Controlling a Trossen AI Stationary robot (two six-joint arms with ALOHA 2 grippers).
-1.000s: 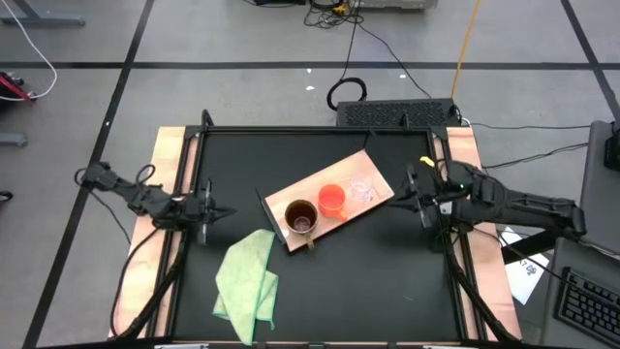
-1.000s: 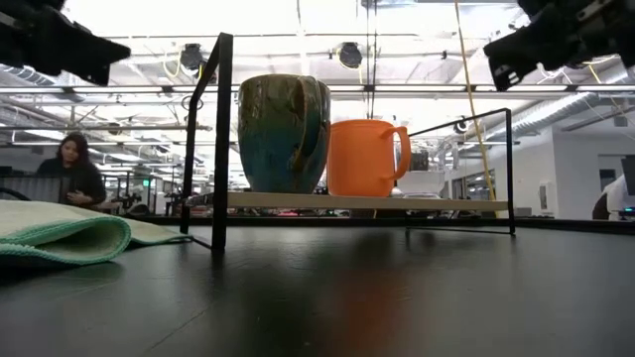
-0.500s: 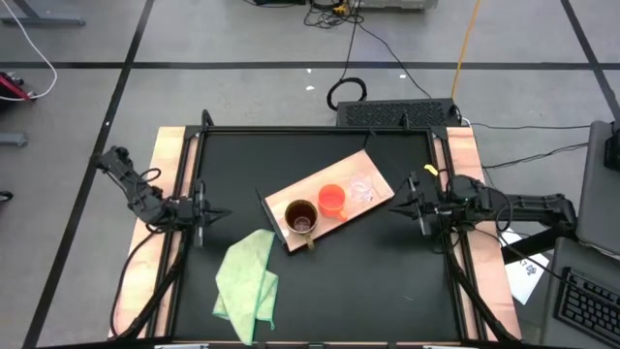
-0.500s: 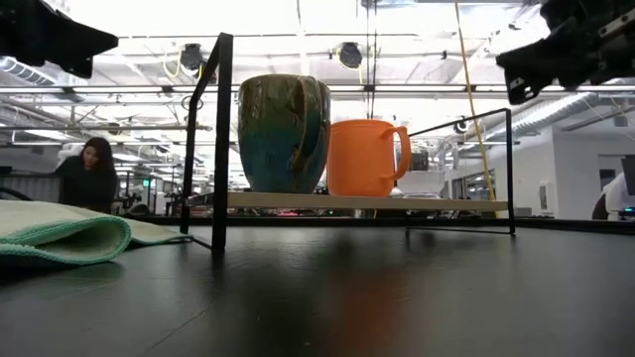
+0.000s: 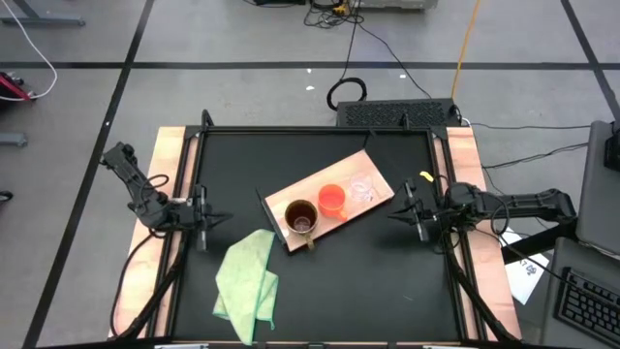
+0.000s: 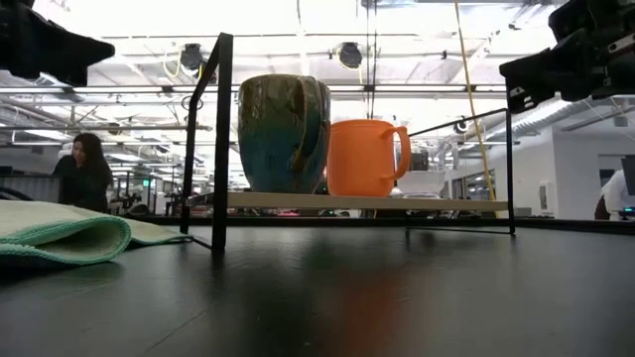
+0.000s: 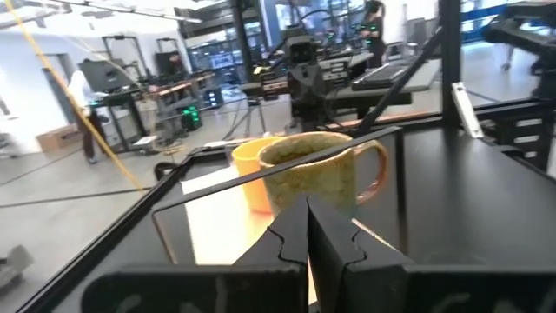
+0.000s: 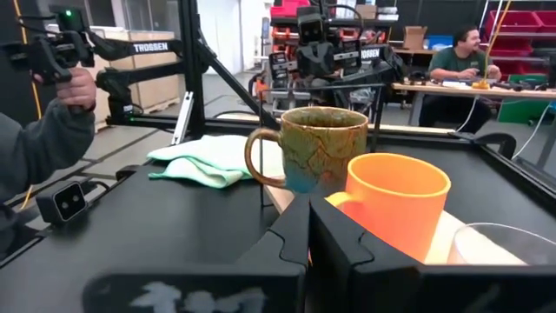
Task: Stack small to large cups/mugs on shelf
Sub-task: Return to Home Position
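Note:
The light-wood shelf (image 5: pixel 280 202) stands raised on thin dark legs, lying slantwise mid-table. Three vessels stand on it by their bases in a row: the brown mug (image 5: pixel 301 217) at its near-left end, the orange-red mug (image 5: pixel 331 200) in the middle, the clear glass cup (image 5: pixel 362 189) toward its far-right end. The low view shows the brown mug (image 6: pixel 283 134), orange-red mug (image 6: pixel 364 157) and glass cup (image 6: pixel 422 181) side by side. My left gripper (image 5: pixel 219 215) hovers shut left of the shelf. My right gripper (image 5: pixel 392 211) hovers shut right of it. Both point at the shelf.
A light green cloth (image 5: pixel 247 276) lies crumpled on the table near the shelf's near-left end. The black table top has wooden side rails (image 5: pixel 170 165) and a dark frame. People show in the room beyond.
My right gripper has sunk a little and shifted toward the table's near edge while its arm drew back toward the right edge. My left arm's rear joints have folded in toward the table, its gripper barely shifting. The mugs, cup and shelf have stayed put.

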